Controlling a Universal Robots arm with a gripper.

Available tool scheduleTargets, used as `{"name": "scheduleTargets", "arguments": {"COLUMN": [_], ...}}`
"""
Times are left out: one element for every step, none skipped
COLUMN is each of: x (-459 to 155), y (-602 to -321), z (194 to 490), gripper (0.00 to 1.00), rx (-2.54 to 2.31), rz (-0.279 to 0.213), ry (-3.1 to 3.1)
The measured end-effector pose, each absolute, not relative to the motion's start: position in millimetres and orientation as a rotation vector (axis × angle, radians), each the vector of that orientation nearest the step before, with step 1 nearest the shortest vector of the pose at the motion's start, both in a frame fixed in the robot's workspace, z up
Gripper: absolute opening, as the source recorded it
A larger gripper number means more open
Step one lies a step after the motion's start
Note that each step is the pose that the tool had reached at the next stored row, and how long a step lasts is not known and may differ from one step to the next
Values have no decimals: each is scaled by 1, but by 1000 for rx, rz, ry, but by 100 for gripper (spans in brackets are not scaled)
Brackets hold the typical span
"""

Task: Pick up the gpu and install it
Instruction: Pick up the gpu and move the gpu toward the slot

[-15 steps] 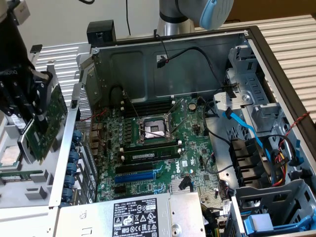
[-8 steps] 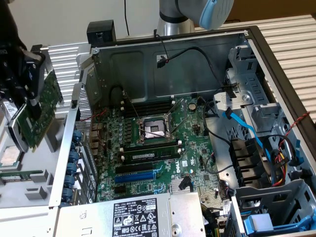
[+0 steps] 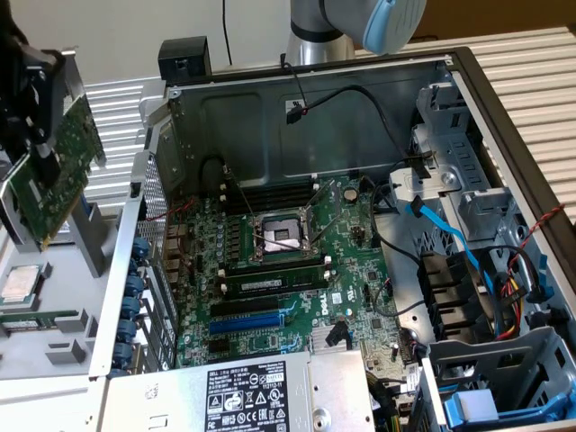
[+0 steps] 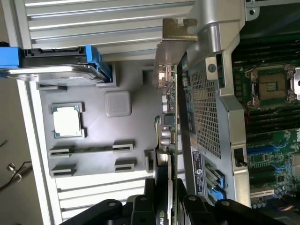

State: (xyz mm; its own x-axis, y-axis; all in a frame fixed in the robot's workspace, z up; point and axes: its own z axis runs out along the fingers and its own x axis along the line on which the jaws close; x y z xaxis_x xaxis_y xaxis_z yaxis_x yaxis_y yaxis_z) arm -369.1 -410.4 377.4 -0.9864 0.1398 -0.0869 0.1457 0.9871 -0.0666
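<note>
The gripper is closed on the gpu: in the wrist view its 2 black fingers sit on either side of the card's thin edge, and the silver end bracket points away from them. In the exterior view the card hangs tilted at the exterior view's left, outside the computer case and clear of the board inside it. Its green circuit face is turned toward the case wall.

Beneath the held card lies a grey parts tray. 1 square processor chip sits in a pocket of the tray, and 1 long memory stick lies in clips near it. A blue-framed carrier rests at the tray's edge.

Just beyond the card stands the case's perforated rear wall. Inside the case lies the large green motherboard, with an open processor socket near its middle. A blue expansion slot and black slots sit nearer the exterior camera. A silver box with a white label covers the board's nearest edge. Blue and black cables run along the drive bays at the exterior view's right.
</note>
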Motion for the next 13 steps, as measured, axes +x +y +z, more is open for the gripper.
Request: {"name": "scheduleTargets", "arguments": {"x": [-369, -369, -369, -369, -369, -369, -369, -369, -369, -369, -369, -369, -369], "y": [-410, -410, -410, -410, -410, -410, -410, -410, -410, -410, -410, -410, -410], "z": [382, 386, 391, 396, 400, 405, 406, 406, 406, 406, 406, 409, 413], "gripper": [27, 27, 27, 27, 27, 27, 27, 27, 27, 27, 27, 27, 27], "rx": [219, 219, 219, 220, 220, 220, 220, 220, 220, 220, 220, 219, 220], "rz": [-112, -111, -111, -112, -112, -111, -112, -111, -111, -111, -111, -111, -111], "ry": [3050, 3050, 3050, 3050, 3050, 3050, 3050, 3050, 3050, 3050, 3050, 3049, 3049]}}
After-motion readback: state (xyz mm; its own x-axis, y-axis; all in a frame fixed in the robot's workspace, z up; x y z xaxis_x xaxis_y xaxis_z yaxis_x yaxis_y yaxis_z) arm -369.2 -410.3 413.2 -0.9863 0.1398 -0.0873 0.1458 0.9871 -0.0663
